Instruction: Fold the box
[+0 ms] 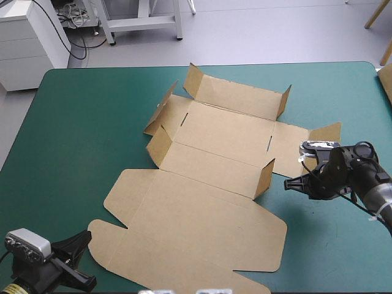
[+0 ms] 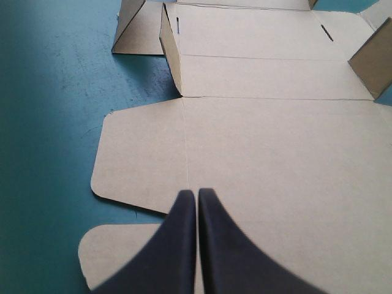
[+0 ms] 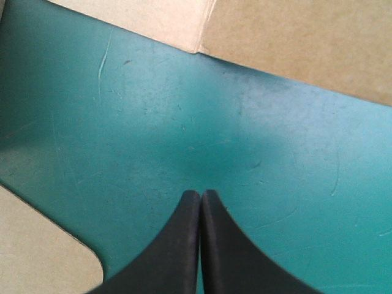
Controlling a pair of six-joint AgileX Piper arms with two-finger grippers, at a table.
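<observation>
The box [image 1: 211, 184], a cut sheet of brown board, is spread open near the middle of the table [image 1: 79, 122]. Most panels are laid flat, while several small side flaps are raised. 2 narrow slots are cut in one panel. The wide, round-tabbed lid panel is extended to the table's near edge.

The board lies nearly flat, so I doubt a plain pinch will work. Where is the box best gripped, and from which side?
Likely the raised flap on the box, at its right side: it stands up while the rest lies flat, so jaws can close across its free edge. Come from the right with the right gripper, nearest it.
</observation>
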